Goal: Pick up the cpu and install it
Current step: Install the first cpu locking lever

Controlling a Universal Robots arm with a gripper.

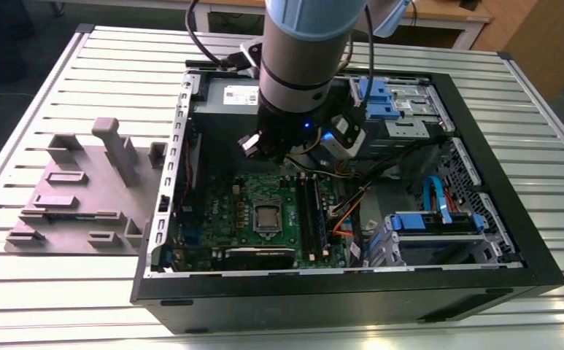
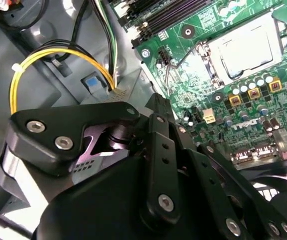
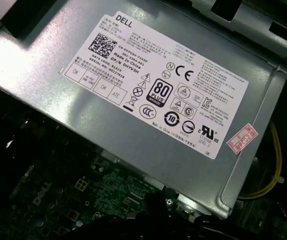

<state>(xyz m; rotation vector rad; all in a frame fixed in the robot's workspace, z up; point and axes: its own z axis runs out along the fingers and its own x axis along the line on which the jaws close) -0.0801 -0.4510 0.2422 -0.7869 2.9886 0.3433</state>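
Note:
The cpu [image 1: 265, 215] is a small silvery square lying inside the metal-framed socket on the green motherboard [image 1: 221, 208], in the open computer case [image 1: 360, 292]. In the second wrist view the cpu [image 2: 244, 50] lies flat within the socket frame, its pale rim showing. My gripper [image 1: 262, 146] hangs on the arm above the board's far edge, beyond the socket and clear of the cpu. Its black linkage [image 2: 183, 165] stands over the motherboard [image 2: 208, 95], with nothing seen in it.
A grey power supply box [image 3: 148, 90] sits beside the board. Yellow cables [image 2: 48, 60] loop near the gripper. Memory slots [image 2: 168, 12] run next to the socket. Blue drive brackets [image 1: 435, 219] fill the case's right side. A grey plastic fixture [image 1: 77, 189] stands on the slatted table [image 1: 68, 292].

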